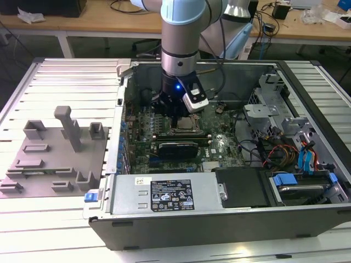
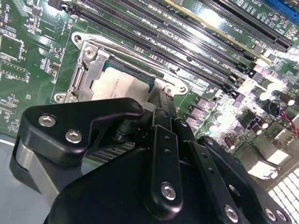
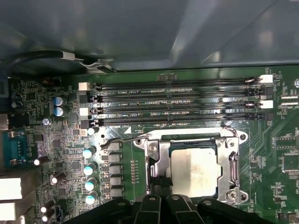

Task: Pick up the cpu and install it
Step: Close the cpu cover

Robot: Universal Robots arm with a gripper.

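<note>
Exterior view first: I see the arm [image 1: 184, 33] reaching straight down into the open computer case [image 1: 219, 224], with the gripper [image 1: 176, 112] low over the motherboard [image 1: 219, 145], right above the cpu socket [image 1: 189, 130]. Taking the socket as the centre of a clock in that view, the power supply [image 1: 164, 193] with its label lies at six o'clock. The drive cage with blue tabs [image 1: 307, 164] sits around four o'clock. The grey fixture plate [image 1: 49, 159] with upright blocks lies at nine o'clock, outside the case on the slatted table [image 1: 55, 224].

In the first wrist view the cpu [image 3: 195, 172] lies flat inside the socket's metal frame [image 3: 232, 163], its dull silver top facing up. The black gripper [image 3: 161, 198] sits just beside the cpu's near edge. A thin wire lever [image 3: 121, 140] runs along the frame's far side, between the socket and the memory slots [image 3: 173, 105]. A row of blue-topped capacitors [image 3: 88, 170] stands next to the frame.

In the second wrist view the gripper [image 2: 154, 100] hangs over the cpu [image 2: 119, 86] and covers part of it, with the frame [image 2: 86, 70] and memory slots [image 2: 187, 42] around it. The gripper is closed, but not on the chip.
</note>
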